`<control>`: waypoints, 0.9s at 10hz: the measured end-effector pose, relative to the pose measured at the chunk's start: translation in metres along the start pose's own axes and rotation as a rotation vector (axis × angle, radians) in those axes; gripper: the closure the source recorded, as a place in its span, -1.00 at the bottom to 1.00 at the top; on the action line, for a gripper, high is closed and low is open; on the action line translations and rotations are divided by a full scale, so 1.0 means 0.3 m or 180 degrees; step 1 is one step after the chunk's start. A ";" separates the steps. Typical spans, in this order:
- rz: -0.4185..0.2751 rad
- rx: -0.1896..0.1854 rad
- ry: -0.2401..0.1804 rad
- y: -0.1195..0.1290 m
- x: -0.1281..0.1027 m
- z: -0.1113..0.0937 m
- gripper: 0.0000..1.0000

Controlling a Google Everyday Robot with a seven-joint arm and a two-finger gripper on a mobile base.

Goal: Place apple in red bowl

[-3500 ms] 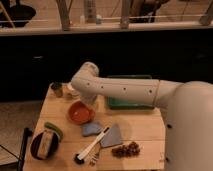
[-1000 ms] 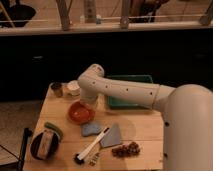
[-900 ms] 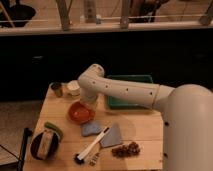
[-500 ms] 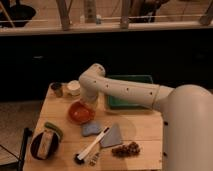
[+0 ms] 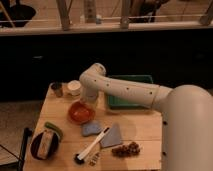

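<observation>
Gripper (image 5: 89, 101) hangs just over red bowl (image 5: 79, 115), near left edge of bench (image 5: 142, 131). Cannot tell if open or shut, or if holding apple; no apple can be made out. Go low, aim for bowl middle.

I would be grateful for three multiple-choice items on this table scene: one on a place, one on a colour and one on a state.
1. The gripper is: A at the front right; B low over the red bowl; C off to the far left.
2. The tray behind the arm is: A white; B yellow; C green.
3. The dark bowl at the front left: A holds something tan; B is upside down; C is empty.

Answers: B, as the arm bends down to the red bowl's rear rim; C, as the tray's rim and floor show green; A, as a tan lump sits inside the dark bowl.
</observation>
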 end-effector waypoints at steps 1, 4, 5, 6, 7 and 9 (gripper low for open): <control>-0.0011 0.0001 -0.0009 -0.001 0.002 0.002 0.99; -0.0052 0.0008 -0.0037 -0.007 0.004 0.005 0.99; -0.0062 0.0011 -0.0043 -0.009 0.005 0.007 0.99; -0.0076 0.0011 -0.0051 -0.011 0.007 0.007 0.99; -0.0088 0.0014 -0.0060 -0.014 0.008 0.008 0.99; -0.0111 0.0017 -0.0072 -0.018 0.010 0.011 0.99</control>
